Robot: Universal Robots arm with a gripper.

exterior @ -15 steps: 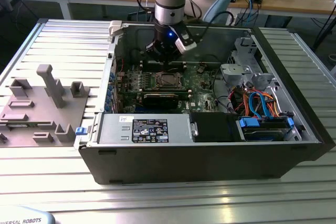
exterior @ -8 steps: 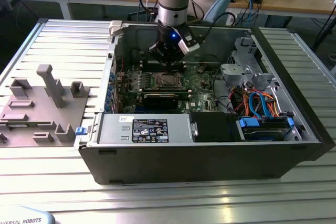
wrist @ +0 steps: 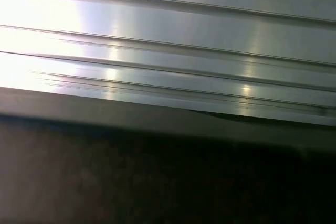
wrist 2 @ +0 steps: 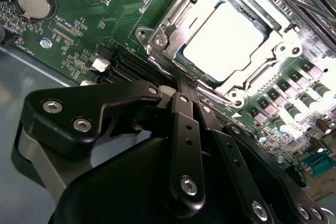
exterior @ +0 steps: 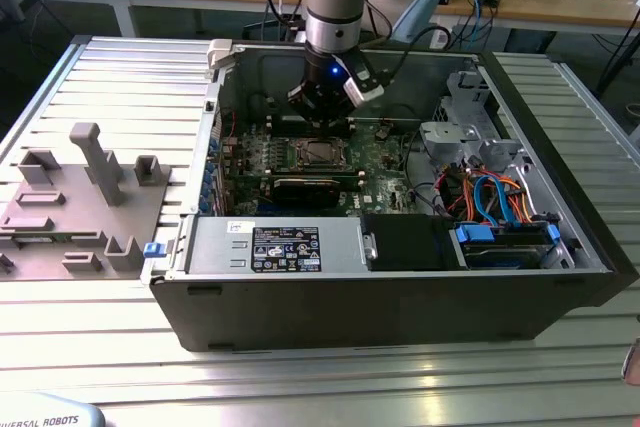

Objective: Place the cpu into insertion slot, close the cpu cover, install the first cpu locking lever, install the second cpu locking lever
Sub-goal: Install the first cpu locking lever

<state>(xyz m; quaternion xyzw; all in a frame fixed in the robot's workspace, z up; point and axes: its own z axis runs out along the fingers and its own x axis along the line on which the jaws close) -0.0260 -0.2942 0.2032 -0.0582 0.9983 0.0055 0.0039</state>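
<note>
Fingers [wrist 2: 185, 129] of the gripper [exterior: 322, 99] are pressed together with nothing visibly held between them, their tips just beside the edge of the insertion slot [wrist 2: 173, 30] on the green circuit board [wrist 2: 100, 19]. The cpu [wrist 2: 227, 39] lies flat in that slot, framed by the cpu cover [wrist 2: 286, 40], which lies down around it. In the exterior view, the arm [exterior: 340, 7] reaches down into the open computer case [exterior: 400, 297], over the board's far edge.

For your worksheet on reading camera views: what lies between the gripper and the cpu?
In the second wrist view, the gripper sits beside the cpu; between them lies the cpu cover, its metal frame edge closed around the chip.
</note>
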